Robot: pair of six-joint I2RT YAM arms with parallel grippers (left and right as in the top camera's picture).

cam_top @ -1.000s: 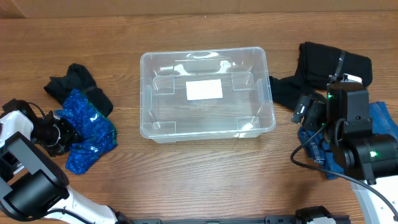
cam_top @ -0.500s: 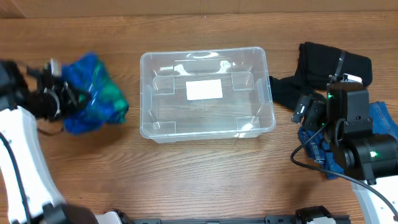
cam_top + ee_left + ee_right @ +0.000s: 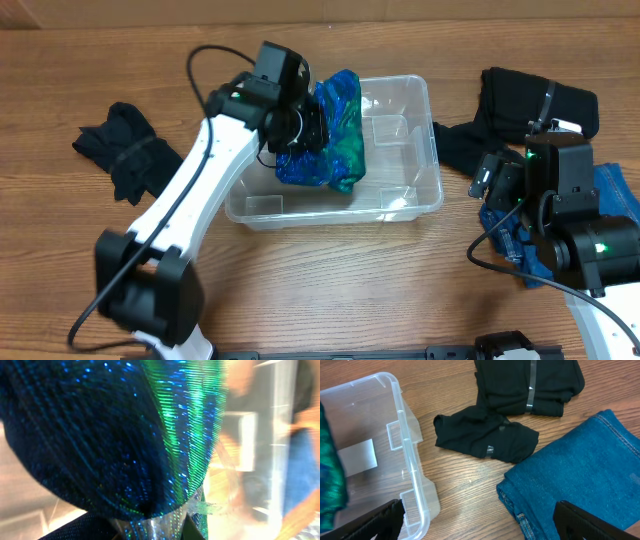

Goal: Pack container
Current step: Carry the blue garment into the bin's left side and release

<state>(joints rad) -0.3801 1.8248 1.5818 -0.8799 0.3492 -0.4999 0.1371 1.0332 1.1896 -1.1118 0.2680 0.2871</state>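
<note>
The clear plastic container (image 3: pixel 425 140) sits mid-table; its right end shows in the right wrist view (image 3: pixel 407 455). My left gripper (image 3: pixel 305 130) is shut on a shiny blue-green sequin cloth (image 3: pixel 330 135) and holds it over the container's middle, hiding the white label in the overhead view. In the left wrist view the cloth (image 3: pixel 115 435) fills most of the frame and hides most of the jaws. The cloth's edge shows in the right wrist view (image 3: pixel 330 475), next to part of the white label (image 3: pixel 357 457). My right gripper (image 3: pixel 480 522) is open wide and empty, over bare wood between the container and folded jeans (image 3: pixel 580 470).
A black garment (image 3: pixel 125 150) lies at the left. Two black garments (image 3: pixel 535 100) (image 3: pixel 485 435) lie right of the container. Folded blue jeans (image 3: pixel 620 195) lie at the far right under my right arm.
My left gripper has lifted the blue-green cloth from the table's left side and carried it right, over the container. The right arm has not moved.
</note>
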